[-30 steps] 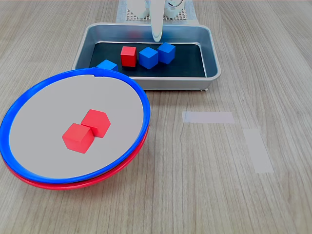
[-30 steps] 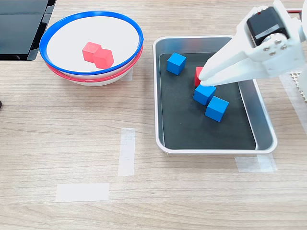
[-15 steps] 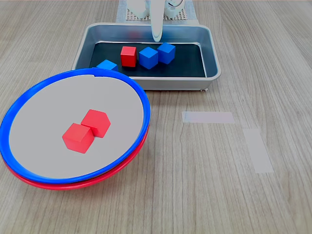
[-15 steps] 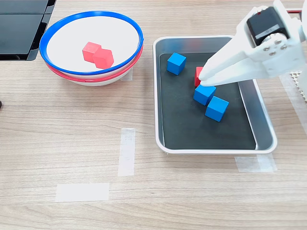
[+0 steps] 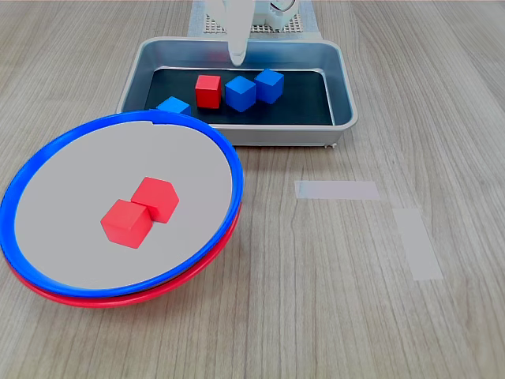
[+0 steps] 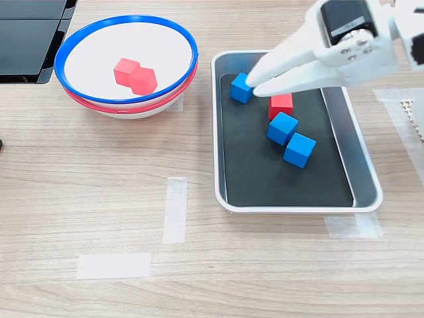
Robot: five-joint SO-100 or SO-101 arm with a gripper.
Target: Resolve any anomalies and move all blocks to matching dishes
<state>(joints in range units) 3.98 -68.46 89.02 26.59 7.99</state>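
Note:
The blue-rimmed dish (image 5: 230,160) sits nested inside the red-rimmed dish (image 5: 118,301), and both show in the second exterior view as blue rim (image 6: 58,55) over red rim (image 6: 132,108). Two red blocks (image 5: 126,222) (image 5: 155,197) lie touching in the top dish. In the silver tray (image 6: 215,132) are one red block (image 6: 281,105) and three blue blocks (image 6: 242,88) (image 6: 283,128) (image 6: 299,150). My white gripper (image 6: 251,83) hangs over the tray, shut and holding nothing, its tips by the blue block nearest the dishes. Only its tip (image 5: 237,55) enters the first exterior view.
The tray (image 5: 345,118) has raised metal walls around a black floor. Pale tape strips (image 6: 175,209) (image 6: 113,265) lie on the wooden table. A black panel (image 6: 30,36) sits at the second exterior view's top left. A white perforated base (image 5: 296,28) stands behind the tray.
My gripper swung from above the red block and middle blue block toward the dishes, and now sits over the blue block at the tray's near-dish corner. No block moved.

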